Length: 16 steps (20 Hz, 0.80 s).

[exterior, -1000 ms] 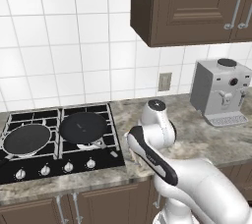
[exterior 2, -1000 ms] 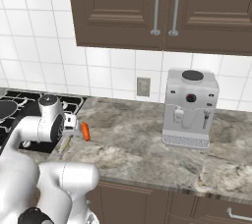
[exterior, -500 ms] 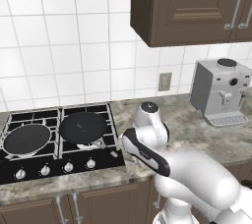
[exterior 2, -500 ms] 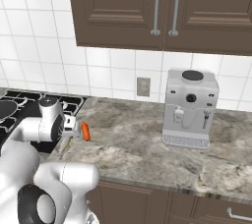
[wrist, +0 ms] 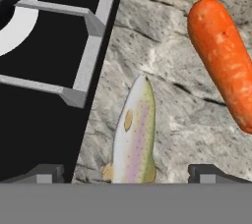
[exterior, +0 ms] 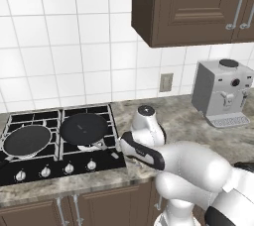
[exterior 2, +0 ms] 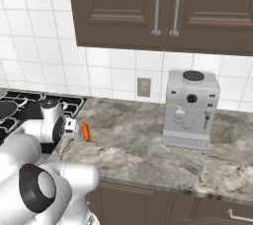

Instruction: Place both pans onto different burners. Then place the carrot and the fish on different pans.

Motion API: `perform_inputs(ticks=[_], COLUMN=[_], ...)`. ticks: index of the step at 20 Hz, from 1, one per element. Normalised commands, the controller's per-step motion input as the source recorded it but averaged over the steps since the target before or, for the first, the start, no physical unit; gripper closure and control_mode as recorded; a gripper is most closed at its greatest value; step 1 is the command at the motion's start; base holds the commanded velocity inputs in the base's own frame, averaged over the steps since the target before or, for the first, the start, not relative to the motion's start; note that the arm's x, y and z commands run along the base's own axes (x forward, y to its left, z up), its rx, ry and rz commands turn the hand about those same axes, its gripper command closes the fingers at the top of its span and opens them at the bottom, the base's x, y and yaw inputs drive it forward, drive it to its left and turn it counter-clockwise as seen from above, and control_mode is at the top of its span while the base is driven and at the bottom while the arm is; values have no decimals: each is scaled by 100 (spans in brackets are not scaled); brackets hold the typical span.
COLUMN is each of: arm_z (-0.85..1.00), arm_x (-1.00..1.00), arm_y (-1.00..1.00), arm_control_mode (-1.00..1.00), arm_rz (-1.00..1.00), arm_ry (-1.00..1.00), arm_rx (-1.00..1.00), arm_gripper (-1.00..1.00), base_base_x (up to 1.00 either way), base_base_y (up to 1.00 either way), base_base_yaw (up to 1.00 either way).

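Two black pans sit on separate burners of the cooktop (exterior: 64, 168): the left pan (exterior: 27, 140) and the right pan (exterior: 84, 127), both empty. On the marble counter just right of the cooktop edge lies the pale fish (wrist: 134, 134), and the orange carrot (wrist: 224, 58) lies a little beyond it, apart from it. In the right base view the carrot (exterior 2: 86, 131) shows beside my hand. My gripper (wrist: 128, 173) is open and low over the fish, one dark fingertip (wrist: 47, 173) on each side of its body, touching nothing that I can see.
A grey coffee machine (exterior: 221, 93) stands at the back right of the counter, under dark wall cabinets (exterior 2: 163, 12). The cooktop's raised grate (wrist: 83, 66) runs close along the left of the fish. Bare marble counter (exterior 2: 133, 140) spreads between carrot and machine.
My hand has sunk slightly and shifted a little toward the cooktop. The gripper stays open, and the pans, fish and carrot have not moved.
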Motion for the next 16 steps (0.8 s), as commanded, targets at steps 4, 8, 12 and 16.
perform_inputs(ticks=[4, 8, 12, 16], arm_z=[-27, -24, -25, -25], arm_x=[5, 0, 0, 2], arm_y=[0, -4, -10, -12], arm_control_mode=[-100, -100, -100, -100], arm_rz=[-1, -1, -1, -1], arm_ry=[0, 0, 0, 0], arm_rx=[0, 0, 0, 0], arm_gripper=[-100, -100, -100, -100], base_base_x=[0, 0, 0, 0], base_base_y=[0, 0, 0, 0], base_base_yaw=[0, 0, 0, 0])
